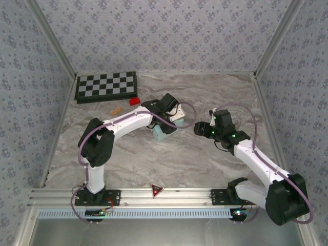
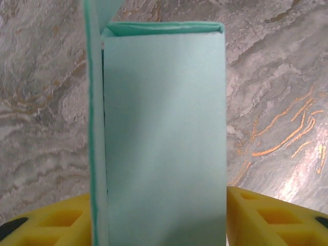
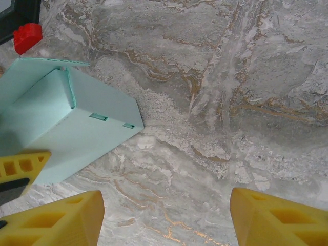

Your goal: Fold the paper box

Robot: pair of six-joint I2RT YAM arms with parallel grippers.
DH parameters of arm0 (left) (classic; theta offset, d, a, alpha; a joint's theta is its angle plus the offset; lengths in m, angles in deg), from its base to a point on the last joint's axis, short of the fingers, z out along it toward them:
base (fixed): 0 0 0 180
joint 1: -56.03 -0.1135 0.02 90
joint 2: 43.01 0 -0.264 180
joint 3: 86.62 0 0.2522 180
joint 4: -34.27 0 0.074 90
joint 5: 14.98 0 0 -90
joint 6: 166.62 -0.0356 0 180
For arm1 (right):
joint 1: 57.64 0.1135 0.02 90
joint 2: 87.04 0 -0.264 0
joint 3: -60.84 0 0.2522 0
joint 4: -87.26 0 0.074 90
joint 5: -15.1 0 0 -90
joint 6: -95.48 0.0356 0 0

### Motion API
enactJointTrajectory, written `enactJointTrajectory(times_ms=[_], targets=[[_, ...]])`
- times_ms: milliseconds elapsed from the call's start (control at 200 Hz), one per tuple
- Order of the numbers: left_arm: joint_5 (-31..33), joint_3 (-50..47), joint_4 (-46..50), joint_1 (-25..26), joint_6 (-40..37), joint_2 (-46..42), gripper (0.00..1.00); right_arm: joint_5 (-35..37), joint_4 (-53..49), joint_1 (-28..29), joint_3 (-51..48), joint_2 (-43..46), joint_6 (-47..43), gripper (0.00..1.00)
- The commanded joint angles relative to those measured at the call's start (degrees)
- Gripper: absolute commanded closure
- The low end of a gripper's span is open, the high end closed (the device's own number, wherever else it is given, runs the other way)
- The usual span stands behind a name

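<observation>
Two grippers, one marble table (image 1: 205, 164): the left gripper (image 2: 159, 193) is pinching the paper box (image 2: 164, 128) across its width, a yellow finger pressed to each long side, with a loose flap standing along one of those sides. The right gripper (image 3: 165, 197) is spread wide over bare marble just right of the box, with nothing between its fingers. The box lies at mid-table, nearer than the checkerboard (image 1: 106, 86) and small red block (image 1: 134, 101) at far left.
</observation>
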State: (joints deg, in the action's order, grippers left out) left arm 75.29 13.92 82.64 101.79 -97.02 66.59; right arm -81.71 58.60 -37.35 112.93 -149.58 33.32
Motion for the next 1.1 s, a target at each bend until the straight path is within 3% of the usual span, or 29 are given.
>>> enactJointTrajectory(times_ms=[0,315,600,1094], targets=[[-6.46,-0.45,0.07,-1.17,-11.15,-1.41,0.45,0.39,-1.84,-0.59,-0.51,1.18,-0.94,0.33],[-15.58,2.57,3.95,-2.82,-25.51,0.76,0.45,0.22,-3.32,-1.75,-1.96,3.82,-0.80,0.32],[-17.24,3.55,6.08,-2.88,-35.27,2.26,0.44,-0.05,-4.11,-3.05,-3.80,6.48,-0.40,0.31],[-16.31,4.97,5.41,-2.86,-35.69,2.22,0.37,-0.05,-3.45,-3.82,-4.23,6.87,-0.45,0.31]])
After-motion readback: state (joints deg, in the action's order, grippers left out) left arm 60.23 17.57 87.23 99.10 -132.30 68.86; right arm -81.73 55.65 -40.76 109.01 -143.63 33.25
